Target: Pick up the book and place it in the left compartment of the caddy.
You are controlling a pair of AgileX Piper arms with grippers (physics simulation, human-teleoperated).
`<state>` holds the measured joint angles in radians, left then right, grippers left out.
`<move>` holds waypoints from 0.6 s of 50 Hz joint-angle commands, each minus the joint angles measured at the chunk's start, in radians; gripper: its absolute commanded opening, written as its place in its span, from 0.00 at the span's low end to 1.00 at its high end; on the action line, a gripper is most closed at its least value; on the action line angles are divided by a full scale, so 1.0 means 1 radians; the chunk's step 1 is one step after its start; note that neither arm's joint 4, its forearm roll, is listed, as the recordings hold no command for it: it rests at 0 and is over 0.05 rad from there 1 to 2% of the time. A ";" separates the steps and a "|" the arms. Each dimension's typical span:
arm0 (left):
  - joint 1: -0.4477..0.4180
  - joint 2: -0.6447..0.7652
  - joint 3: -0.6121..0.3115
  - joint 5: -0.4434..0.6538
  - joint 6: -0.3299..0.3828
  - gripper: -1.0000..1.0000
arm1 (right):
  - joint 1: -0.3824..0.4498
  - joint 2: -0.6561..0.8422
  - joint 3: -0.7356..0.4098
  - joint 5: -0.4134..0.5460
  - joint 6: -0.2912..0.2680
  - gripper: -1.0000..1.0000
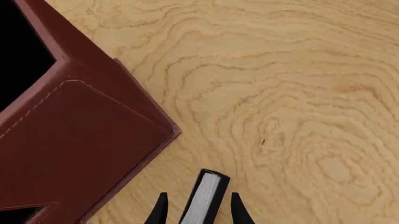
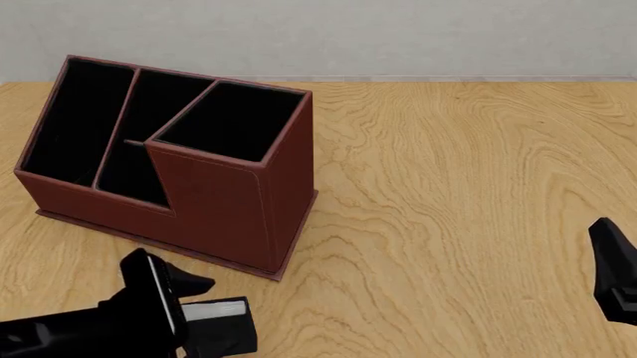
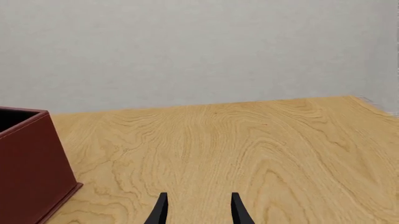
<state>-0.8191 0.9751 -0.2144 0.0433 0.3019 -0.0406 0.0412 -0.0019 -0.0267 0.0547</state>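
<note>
The black book with a white page edge (image 2: 221, 309) lies on the table just in front of the red-brown caddy (image 2: 234, 205). My left gripper (image 2: 202, 307) is at the book. In the left wrist view the book (image 1: 206, 198) sits between the two fingers of the left gripper (image 1: 198, 195), with a small gap on each side, so the jaws stand open around it. The caddy's corner (image 1: 81, 140) is close beside it. The left compartment (image 2: 74, 119) is the long slot at the caddy's far left. My right gripper (image 3: 198, 196) is open and empty.
The right arm (image 2: 615, 268) hovers at the table's right edge, far from the caddy. Bare wooden tabletop (image 2: 458, 194) stretches between the caddy and the right arm. A grey wall (image 3: 199, 46) stands behind the table. The caddy's tall square compartment (image 2: 234, 119) is nearest the book.
</note>
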 commanded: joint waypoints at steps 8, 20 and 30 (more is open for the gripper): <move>0.008 0.060 0.040 -0.078 -0.020 1.00 | 0.000 0.010 0.000 -0.007 -0.002 1.00; -0.087 -0.065 0.000 0.019 -0.102 0.00 | -0.003 0.013 0.000 -0.010 -0.004 1.00; -0.108 -0.167 -0.035 0.077 -0.144 0.00 | -0.002 0.012 0.001 -0.009 -0.003 1.00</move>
<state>-0.8983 0.8946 -0.2155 0.0719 0.1843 -0.0425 0.0535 -0.0015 -0.0355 0.0515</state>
